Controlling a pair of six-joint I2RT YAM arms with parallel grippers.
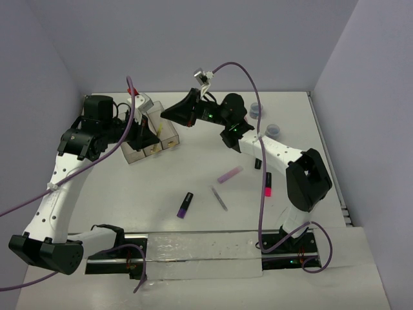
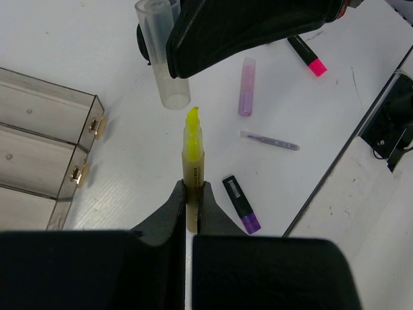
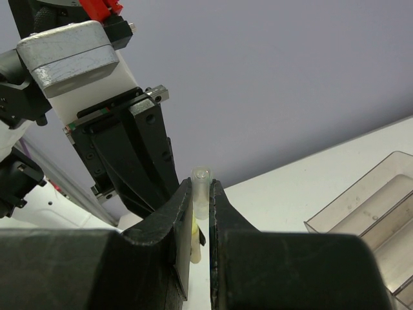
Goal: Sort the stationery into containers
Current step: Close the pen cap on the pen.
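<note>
The left pincer is clamped on a yellow marker, and the marker's bare tip points away from the wrist. The right pincer is clamped on a clear cap, whose open end is just beside that tip. The two pincers meet just beside the containers, three smoky bins joined in a row. The left wrist view shows brass-coloured handles on the bin ends. From above, the left arm covers part of the bins, but they look empty.

On the tabletop, to the right of the containers and nearer the arm bases, lie a lilac marker, a grey stick, a purple marker and a pink-red marker. Only the top view shows the two grey-blue rolls, well apart to the right of the containers.
</note>
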